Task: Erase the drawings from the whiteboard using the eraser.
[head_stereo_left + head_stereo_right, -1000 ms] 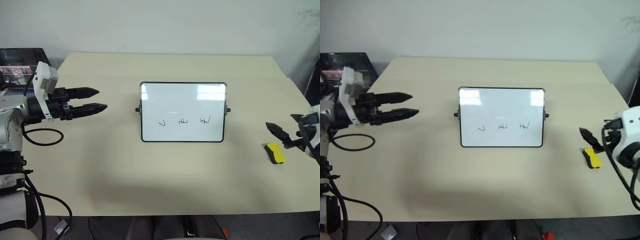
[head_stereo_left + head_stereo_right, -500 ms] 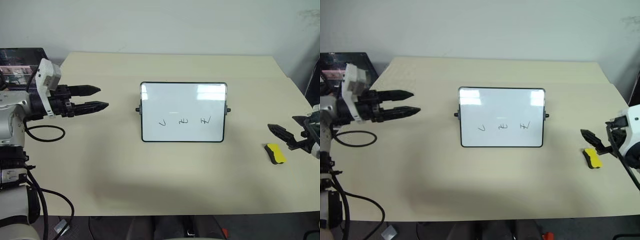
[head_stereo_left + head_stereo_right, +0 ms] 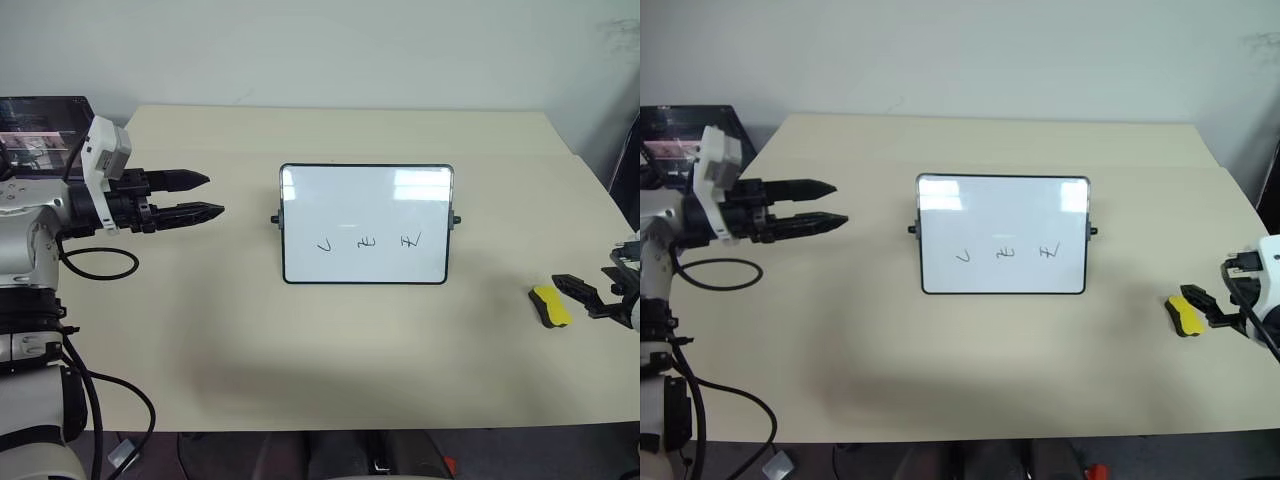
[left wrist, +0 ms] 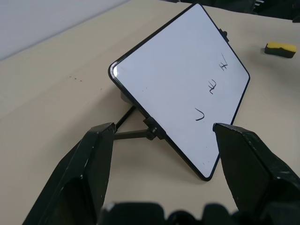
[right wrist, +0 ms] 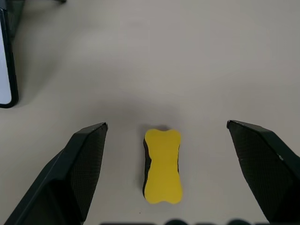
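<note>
Reaching in from the far left edge, left gripper hovering above the table, black fingers pointing level toward the middle and spread apart with nothing between them. Behind that arm, dark laptop sitting beside the table's rear left corner. Moving right, whiteboard propped on its stand at the centre of the tabletop, tilted back, glossy white face framed in thin dark trim with a small black knob on each short side. Along the lower part of the board, drawings in a row of three thin black scribbles, all intact and unwiped. Seen from the left wrist, same board lying ahead between the two wide-set fingers, well apart from both, stand strut visible behind its near edge. Further right, bare tabletop, then eraser lying flat near the right edge, yellow top up with a dark underside, well apart from the board. At the far right, right gripper low over the table just beside the eraser, fingers opened wide and holding nothing. From the right wrist, eraser resting between the two black fingers, touching neither, with a corner of the board's frame off to one side.
</note>
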Action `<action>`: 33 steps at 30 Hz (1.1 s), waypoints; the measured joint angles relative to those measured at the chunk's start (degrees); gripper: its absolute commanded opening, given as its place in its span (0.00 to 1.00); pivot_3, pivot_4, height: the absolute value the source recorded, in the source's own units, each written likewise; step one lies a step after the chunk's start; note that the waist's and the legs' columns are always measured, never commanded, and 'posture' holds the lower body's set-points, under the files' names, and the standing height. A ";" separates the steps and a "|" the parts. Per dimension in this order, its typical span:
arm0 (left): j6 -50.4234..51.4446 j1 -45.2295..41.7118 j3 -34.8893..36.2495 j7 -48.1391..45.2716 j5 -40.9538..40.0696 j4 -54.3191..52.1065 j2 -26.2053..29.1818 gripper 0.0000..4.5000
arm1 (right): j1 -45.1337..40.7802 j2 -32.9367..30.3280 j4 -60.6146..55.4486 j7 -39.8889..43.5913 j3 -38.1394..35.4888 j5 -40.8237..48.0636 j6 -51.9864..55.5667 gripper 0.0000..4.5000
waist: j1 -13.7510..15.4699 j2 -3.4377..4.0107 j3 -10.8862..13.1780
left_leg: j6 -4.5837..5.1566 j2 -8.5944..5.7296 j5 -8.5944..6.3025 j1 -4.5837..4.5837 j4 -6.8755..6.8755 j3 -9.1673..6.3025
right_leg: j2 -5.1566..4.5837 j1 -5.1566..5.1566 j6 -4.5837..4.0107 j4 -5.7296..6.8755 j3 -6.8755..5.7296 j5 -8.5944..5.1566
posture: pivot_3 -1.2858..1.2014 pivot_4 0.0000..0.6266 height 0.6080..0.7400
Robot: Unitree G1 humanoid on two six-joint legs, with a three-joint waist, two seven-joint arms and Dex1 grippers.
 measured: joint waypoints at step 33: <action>0.49 0.02 0.00 0.86 0.01 -1.04 -0.13 0.81 | -2.44 4.29 12.89 0.07 7.87 -6.75 -2.71 0.99 | 0.02 0.00 0.00 | 0.00 -0.02 0.00 -0.02 0.12 0.01 | 0.02 0.00 0.00 0.08 0.00 0.00 | 0.52 0.24 1.00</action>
